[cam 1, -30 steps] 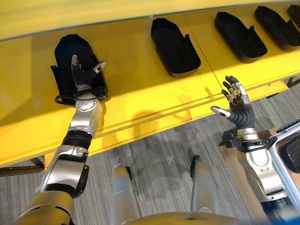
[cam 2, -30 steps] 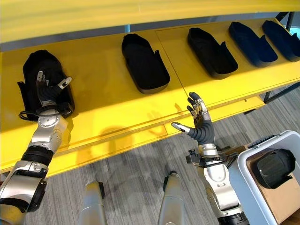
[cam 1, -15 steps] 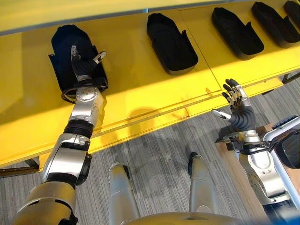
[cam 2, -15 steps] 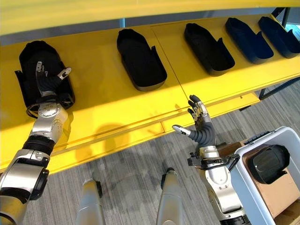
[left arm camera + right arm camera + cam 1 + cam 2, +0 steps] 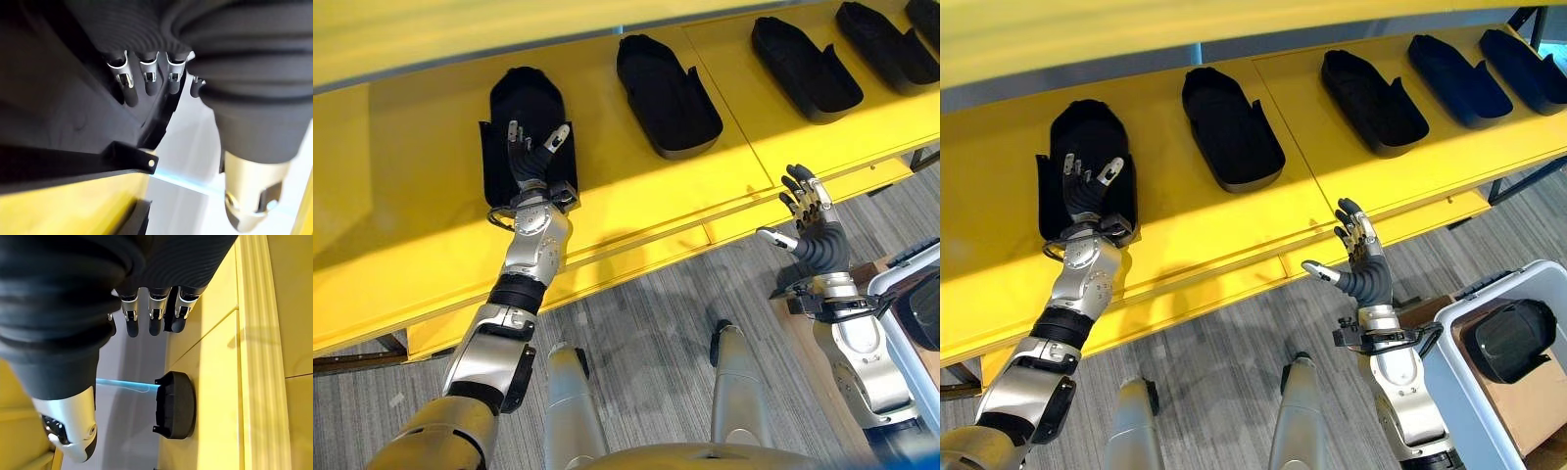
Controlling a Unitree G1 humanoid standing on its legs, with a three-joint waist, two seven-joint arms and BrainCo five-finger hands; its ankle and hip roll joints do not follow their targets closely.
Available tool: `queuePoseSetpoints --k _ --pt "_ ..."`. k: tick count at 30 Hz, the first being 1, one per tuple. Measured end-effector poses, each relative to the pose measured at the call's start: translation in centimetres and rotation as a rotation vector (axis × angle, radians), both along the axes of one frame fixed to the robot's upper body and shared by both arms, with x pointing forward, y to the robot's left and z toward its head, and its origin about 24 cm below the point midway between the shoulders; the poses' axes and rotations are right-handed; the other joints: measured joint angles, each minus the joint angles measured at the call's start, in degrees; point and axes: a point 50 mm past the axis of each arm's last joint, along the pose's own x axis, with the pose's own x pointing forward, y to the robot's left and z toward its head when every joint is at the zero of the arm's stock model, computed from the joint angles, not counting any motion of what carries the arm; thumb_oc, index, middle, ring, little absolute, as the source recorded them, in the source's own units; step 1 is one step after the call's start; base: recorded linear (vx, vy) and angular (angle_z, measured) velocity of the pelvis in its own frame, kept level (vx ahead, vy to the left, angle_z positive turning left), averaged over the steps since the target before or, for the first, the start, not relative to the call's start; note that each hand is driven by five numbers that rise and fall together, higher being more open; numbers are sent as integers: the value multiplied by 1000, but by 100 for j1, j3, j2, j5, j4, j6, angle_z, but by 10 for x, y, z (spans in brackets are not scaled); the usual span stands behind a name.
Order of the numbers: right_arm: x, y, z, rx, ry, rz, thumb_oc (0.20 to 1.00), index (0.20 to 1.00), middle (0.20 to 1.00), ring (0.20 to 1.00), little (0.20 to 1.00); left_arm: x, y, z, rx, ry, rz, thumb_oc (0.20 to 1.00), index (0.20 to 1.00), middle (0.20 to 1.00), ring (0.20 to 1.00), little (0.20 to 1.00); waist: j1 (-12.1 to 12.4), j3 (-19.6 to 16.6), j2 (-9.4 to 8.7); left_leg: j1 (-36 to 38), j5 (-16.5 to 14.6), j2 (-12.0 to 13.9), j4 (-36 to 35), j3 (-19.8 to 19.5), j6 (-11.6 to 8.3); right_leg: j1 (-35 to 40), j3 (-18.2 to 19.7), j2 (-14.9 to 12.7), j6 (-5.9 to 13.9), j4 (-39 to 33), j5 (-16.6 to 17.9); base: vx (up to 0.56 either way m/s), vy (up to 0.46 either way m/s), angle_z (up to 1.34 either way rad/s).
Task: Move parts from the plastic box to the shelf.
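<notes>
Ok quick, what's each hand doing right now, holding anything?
Left hand: open, straight fingers resting on the black part on the shelf.
Right hand: open, empty, raised before the shelf edge.

- The right robot hand (image 5: pixel 146 308) reaches out with fingers (image 5: pixel 155 320) straight, holding nothing.
- Past the fingertips, a black part (image 5: pixel 177 404) rests on the yellow shelf (image 5: pixel 274 333), apart from the robot hand.

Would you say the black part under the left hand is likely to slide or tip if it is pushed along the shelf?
The black part lies flat and low, so tipping seems unlikely. The yellow shelf looks smooth, so it would probably slide under the left hand. It looks like a rigid moulded shell.
</notes>
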Motion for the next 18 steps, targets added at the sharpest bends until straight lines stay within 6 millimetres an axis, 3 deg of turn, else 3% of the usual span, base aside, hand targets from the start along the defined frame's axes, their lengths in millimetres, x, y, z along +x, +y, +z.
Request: queuePoseSetpoints --k 6,10,18 --pt "0 0 0 1 1 -7 1000 1000 1000 1000 1000 1 2 2 -17 -7 -5 1000 1000 1000 1000 1000 -27 16 -11 48 1 4 -32 12 -2 33 4 1 1 -8 -4 0 0 0" --pt "1 -1 1 -1 -4 -8 1000 1000 1000 1000 1000 3 18 17 -29 -36 41 1000 1000 1000 1000 1000 -42 97 -85 45 1 9 -36 14 -3 20 4 6 3 -2 -5 0 0 0" --pt "1 0 1 -5 -3 0 1000 1000 1000 1000 1000 2 42 22 -80 -46 122 1000 1000 1000 1000 1000 -39 99 -90 37 -1 12 -33 16 -3 10 4 7 4 8 -9 0 0 0"
